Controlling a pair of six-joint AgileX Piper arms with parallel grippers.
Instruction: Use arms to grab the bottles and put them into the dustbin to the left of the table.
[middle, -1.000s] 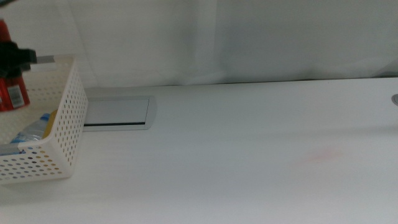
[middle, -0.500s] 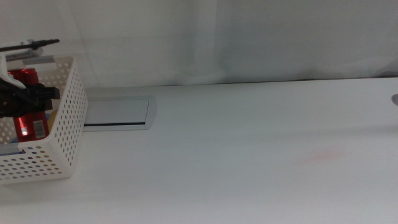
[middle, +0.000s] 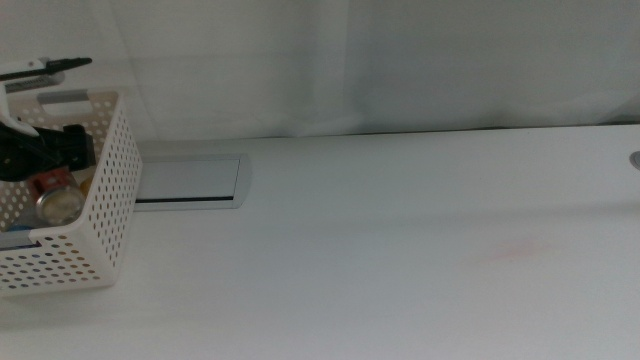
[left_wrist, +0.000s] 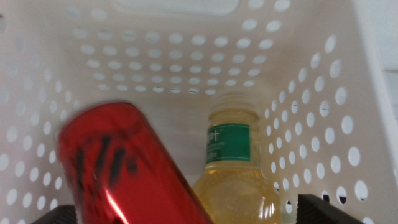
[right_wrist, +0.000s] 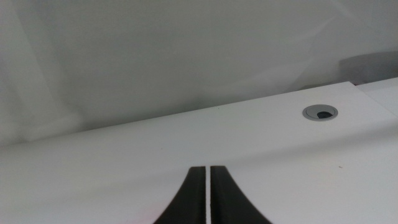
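Left wrist view: a slim red drink can (left_wrist: 124, 168) with blurred, unreadable black lettering lies tilted between the left gripper's (left_wrist: 186, 214) spread, released jaws, inside the white perforated plastic basket (left_wrist: 311, 112), touching a green-labelled yellow juice bottle (left_wrist: 233, 168). The right gripper (right_wrist: 207, 196) rests clenched over the white table (right_wrist: 124, 149).

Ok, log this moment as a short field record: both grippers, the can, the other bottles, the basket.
left gripper: over the white basket, jaws apart
red can: tilted inside the basket, between the left jaws with no visible grip; silver end shows in the middle view
yellow juice bottle: in the basket beside the can, green label
clear water bottle: not made out in these views
basket: at the table's left end, next to the grey panel
right gripper: jaws shut, well above bare tabletop, holding nothing
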